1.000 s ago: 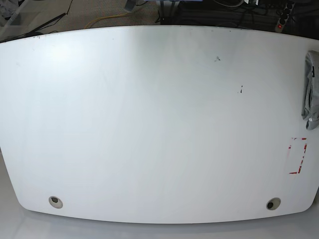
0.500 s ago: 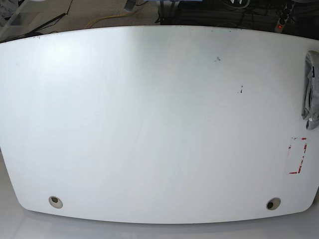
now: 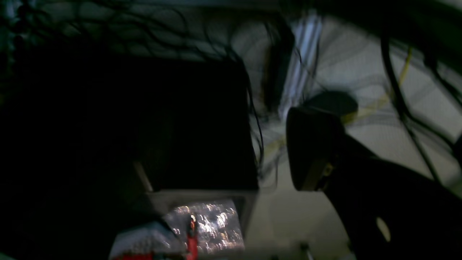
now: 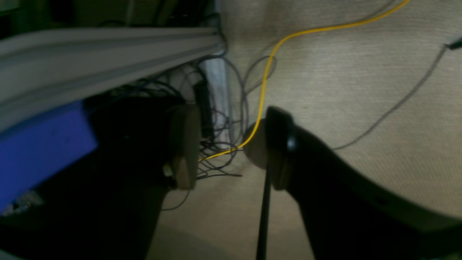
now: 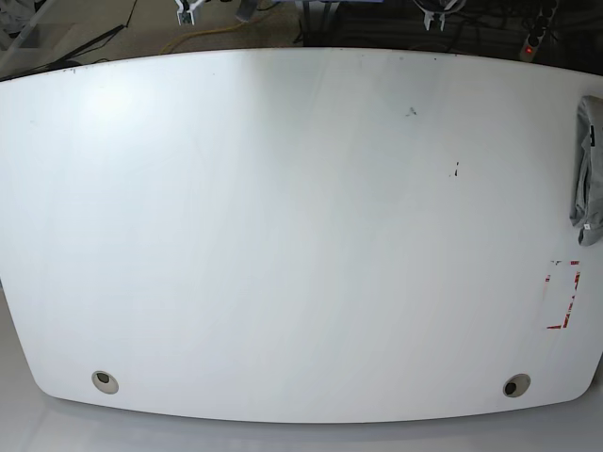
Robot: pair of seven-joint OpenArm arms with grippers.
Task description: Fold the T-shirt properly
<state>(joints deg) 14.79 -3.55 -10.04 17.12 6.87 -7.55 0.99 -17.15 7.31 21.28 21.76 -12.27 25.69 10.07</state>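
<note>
T-shirt lies bunched at the tabletop right edge, above a red tape mark. Both claws hang off the tabletop over cable-strewn floor: right claw parted, empty; left claw parted.

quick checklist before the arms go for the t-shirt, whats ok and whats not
1. T-shirt located: ok, a bunched grey heap at the table's right edge in the base view, partly cut off by the frame.
2. T-shirt spread flat for folding: not ok, it is crumpled.
3. Table surface around the centre free for spreading: ok, only small marks and red tape near the right edge.
4. Right gripper open and holding nothing: ok, a gap shows between its fingers, floor and cables behind.
5. Left gripper open: ok, though only one finger shows clearly in the dark, blurred view.
6. Arms over the table: not ok, both appear past the table's far edge in the base view.
</note>
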